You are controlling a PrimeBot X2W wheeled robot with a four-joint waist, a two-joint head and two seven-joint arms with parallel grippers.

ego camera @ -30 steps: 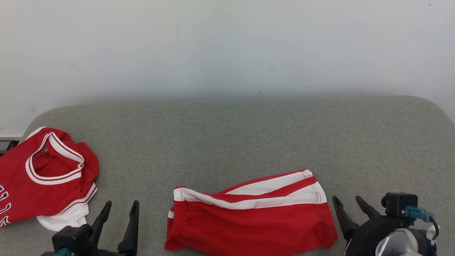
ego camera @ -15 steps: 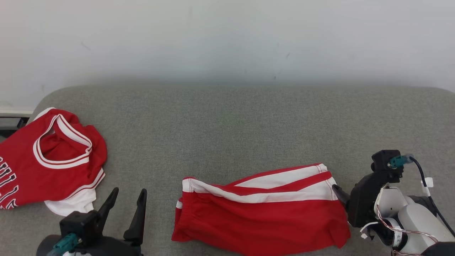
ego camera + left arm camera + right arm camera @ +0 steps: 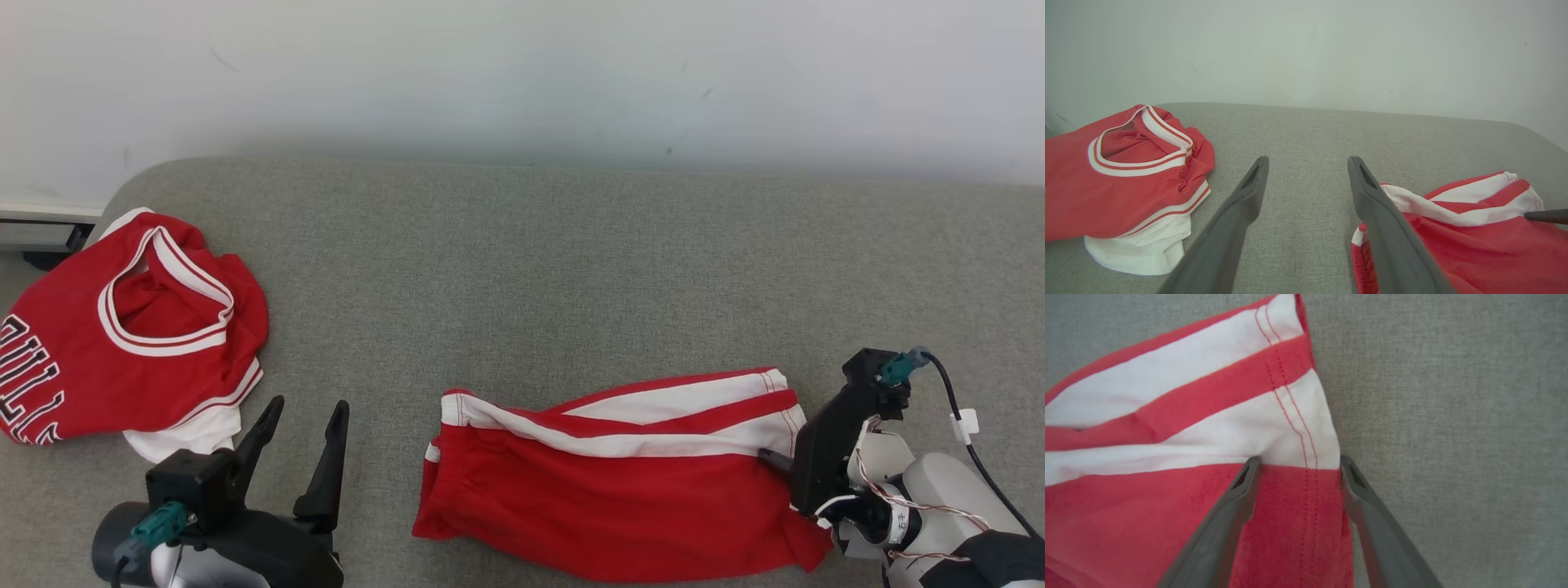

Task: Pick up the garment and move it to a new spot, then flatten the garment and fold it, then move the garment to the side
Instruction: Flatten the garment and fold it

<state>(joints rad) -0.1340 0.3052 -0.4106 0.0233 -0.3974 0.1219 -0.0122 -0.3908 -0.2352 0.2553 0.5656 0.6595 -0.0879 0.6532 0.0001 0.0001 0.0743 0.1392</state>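
Right wrist view: shorts (image 3: 1167, 416) partly off-frame.

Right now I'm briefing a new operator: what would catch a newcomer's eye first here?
The red-and-white striped shorts lying front and centre on the grey upholstered surface, with the open right gripper astride their right hem. Next, the crumpled red jersey at the far left, the open left gripper between the two garments.

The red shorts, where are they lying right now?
In the head view the shorts lie on the grey cushion, low and right of centre, between the left gripper and the right gripper, whose open fingers straddle their right hem.
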